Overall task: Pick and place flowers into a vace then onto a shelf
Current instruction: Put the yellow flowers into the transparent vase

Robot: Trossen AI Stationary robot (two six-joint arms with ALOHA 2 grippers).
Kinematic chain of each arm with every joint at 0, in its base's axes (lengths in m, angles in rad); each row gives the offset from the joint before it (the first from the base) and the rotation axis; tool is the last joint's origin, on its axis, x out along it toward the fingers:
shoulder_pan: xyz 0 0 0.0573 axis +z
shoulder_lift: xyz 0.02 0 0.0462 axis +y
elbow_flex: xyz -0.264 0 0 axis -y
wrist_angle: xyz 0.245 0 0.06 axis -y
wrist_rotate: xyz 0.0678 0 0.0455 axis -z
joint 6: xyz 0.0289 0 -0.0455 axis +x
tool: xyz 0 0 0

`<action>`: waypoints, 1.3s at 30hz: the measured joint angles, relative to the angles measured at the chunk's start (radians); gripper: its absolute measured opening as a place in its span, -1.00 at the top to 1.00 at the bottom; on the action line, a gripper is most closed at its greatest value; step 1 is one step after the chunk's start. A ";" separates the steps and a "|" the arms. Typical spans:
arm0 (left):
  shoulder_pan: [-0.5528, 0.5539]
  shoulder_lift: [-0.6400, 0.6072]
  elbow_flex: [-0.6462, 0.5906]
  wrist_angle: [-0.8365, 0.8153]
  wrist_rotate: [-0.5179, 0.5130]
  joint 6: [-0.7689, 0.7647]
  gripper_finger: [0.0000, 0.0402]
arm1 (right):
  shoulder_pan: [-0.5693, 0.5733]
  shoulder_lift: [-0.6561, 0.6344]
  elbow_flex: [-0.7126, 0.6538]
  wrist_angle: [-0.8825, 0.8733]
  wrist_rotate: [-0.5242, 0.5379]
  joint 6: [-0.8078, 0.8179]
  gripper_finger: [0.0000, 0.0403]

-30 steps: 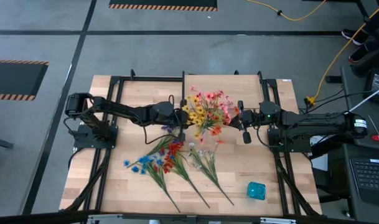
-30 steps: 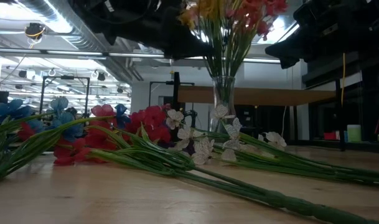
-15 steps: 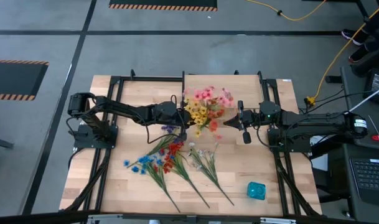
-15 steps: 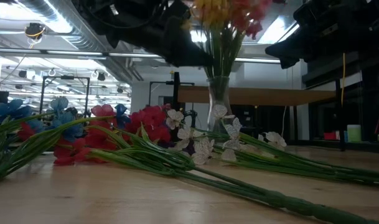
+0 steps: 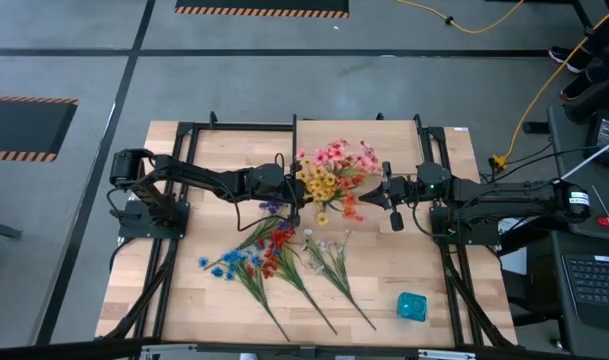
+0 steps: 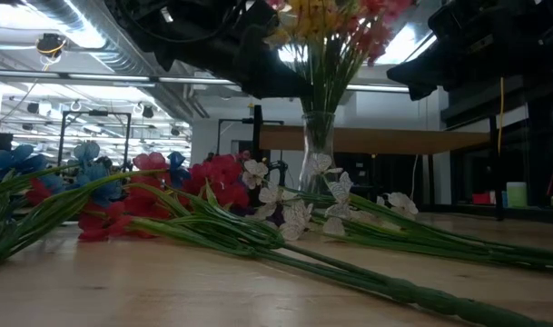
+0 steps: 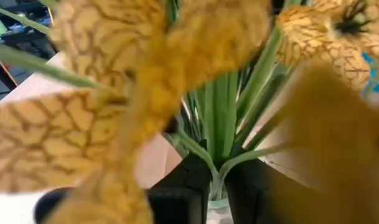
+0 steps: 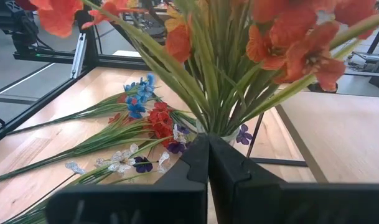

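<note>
A clear glass vase (image 6: pixel 317 150) stands at mid-table with a bunch of yellow, pink and orange flowers (image 5: pixel 332 180) in it, stems down. My left gripper (image 5: pixel 292 187) reaches in level from the table's left. In the left wrist view its fingers (image 7: pixel 177 193) stand a little apart with green stems (image 7: pixel 217 134) in the narrow gap. My right gripper (image 5: pixel 372 192) is shut and hangs just right of the bunch, short of the stems. More flowers (image 5: pixel 274 255) lie flat on the near half of the table. The shelf (image 6: pixel 394 139) stands behind the vase. My left gripper has the bunch's stems (image 7: pixel 215 177) in the slim gap between its fingers, just above the vase's rim, coming level from the table's left and lying across the upright stems. Whether the fingers touch the stems, I cannot tell.
Red, blue and white sprays (image 6: pixel 194 186) cover the near middle of the table, stems toward the near right. A small teal object (image 5: pixel 412 306) sits near the front right corner. Black frame rails (image 5: pixel 174 200) run along both sides.
The blooms in the vase have swung and drawn closer together, and the vase has shifted a little toward the table's left.
</note>
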 joint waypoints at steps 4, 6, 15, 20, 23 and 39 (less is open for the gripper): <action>0.000 0.000 0.000 0.000 0.000 0.000 0.68 | 0.000 0.000 0.000 0.000 0.000 0.000 0.98; 0.000 0.000 0.000 0.000 0.000 0.000 0.59 | 0.000 0.000 0.000 0.000 0.000 0.000 0.98; -0.002 -0.007 -0.001 -0.006 0.003 0.016 0.18 | 0.000 0.000 0.000 -0.002 0.000 0.000 0.98; -0.014 -0.020 -0.002 -0.014 0.006 0.057 0.08 | 0.000 0.000 0.000 -0.003 0.000 0.000 0.98; -0.026 -0.024 -0.002 -0.006 0.007 0.078 0.06 | 0.000 0.000 0.000 -0.005 0.000 0.000 0.98; -0.025 -0.035 -0.002 -0.042 -0.062 0.129 0.07 | 0.000 0.000 0.000 -0.015 0.000 0.000 0.98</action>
